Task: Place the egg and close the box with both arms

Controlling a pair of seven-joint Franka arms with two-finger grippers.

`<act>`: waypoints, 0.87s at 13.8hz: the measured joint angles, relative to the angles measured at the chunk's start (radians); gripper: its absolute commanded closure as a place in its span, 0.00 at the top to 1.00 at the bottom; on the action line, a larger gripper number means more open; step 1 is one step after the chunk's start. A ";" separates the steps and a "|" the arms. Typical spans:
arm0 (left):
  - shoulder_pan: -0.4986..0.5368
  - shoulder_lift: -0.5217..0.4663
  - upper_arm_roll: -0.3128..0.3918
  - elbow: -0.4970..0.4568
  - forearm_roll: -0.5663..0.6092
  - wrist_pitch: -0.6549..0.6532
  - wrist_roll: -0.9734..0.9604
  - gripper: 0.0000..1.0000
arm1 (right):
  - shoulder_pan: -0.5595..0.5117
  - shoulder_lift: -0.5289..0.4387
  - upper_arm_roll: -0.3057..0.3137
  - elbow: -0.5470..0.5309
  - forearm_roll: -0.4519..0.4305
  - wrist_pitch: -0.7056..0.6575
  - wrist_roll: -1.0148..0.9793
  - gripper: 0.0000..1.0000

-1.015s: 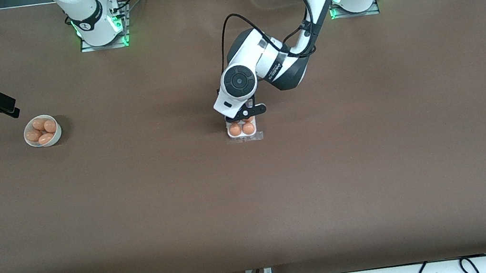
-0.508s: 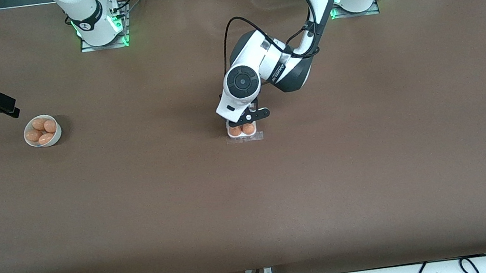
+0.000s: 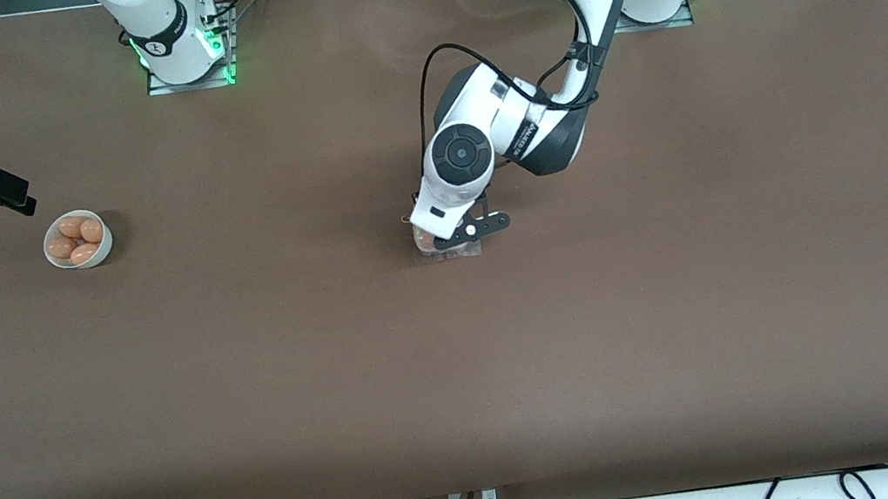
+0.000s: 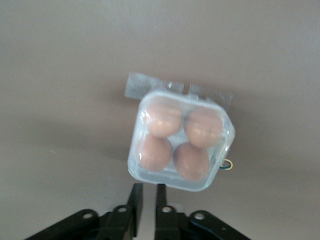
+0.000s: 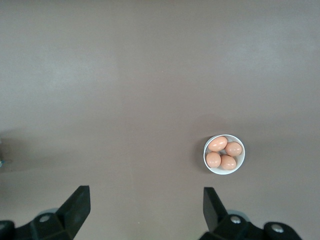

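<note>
The box (image 4: 180, 142) is a small white tray with four orange-brown eggs (image 4: 165, 117) in it, and its clear lid lies down over them. In the front view only the box's edge nearest the camera (image 3: 453, 252) shows under the left arm's hand. My left gripper (image 4: 148, 192) hangs just over the box's edge, its fingers (image 4: 135, 200) almost together with nothing between them; it also shows in the front view (image 3: 455, 237). My right gripper (image 3: 14, 199) waits open and empty at the right arm's end of the table, fingers wide apart (image 5: 145, 192).
A round white bowl (image 3: 104, 245) with several more eggs stands near the right gripper and shows in the right wrist view (image 5: 205, 156). A strip of clear plastic (image 4: 150, 87) sticks out from the box onto the brown table.
The left arm has moved toward the front camera across the box. The eggs that showed bright in the front view before are now covered by its hand. The right arm has not moved.
</note>
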 measured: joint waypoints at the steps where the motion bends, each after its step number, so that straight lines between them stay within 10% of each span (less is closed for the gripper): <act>1: 0.001 -0.001 0.019 0.020 0.024 -0.008 0.001 1.00 | 0.000 0.000 0.000 0.000 0.000 0.000 0.000 1.00; 12: 0.254 -0.169 0.124 0.203 0.172 -0.327 0.145 1.00 | 0.001 0.000 0.000 0.001 0.005 0.000 0.000 1.00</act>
